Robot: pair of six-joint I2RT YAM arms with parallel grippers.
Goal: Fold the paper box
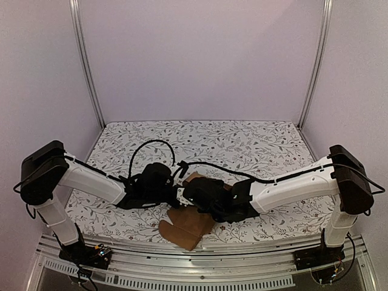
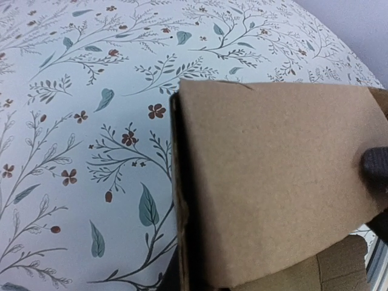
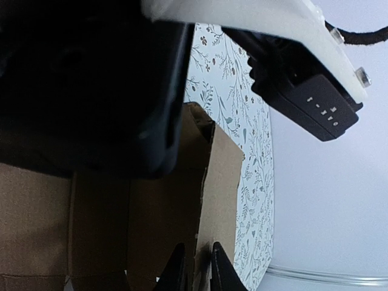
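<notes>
paper box (image 1: pixel 188 227) half-folded; left claw (image 1: pixel 176 183) closed; right claw (image 3: pixel 197 264) narrow, opening around box wall

In the top view, the middle of the plain brown cardboard paper box (image 1: pixel 189 229) is covered by the black two-finger left gripper (image 1: pixel 174 184) and the black two-finger right gripper (image 1: pixel 190 193), and their fingertips are hidden there. In the left wrist view, the paper box is cut off by the right and bottom edges. That arm's own fingers cannot be made out, and a dark blurred shape (image 2: pixel 377 167) at the right edge cannot be identified. In the right wrist view, much of the paper box is masked by a large black out-of-focus housing (image 3: pixel 91 79). The fingers (image 3: pixel 219 270) are cropped by the bottom edge, and whether the cardboard wall between them is touched cannot be told.
</notes>
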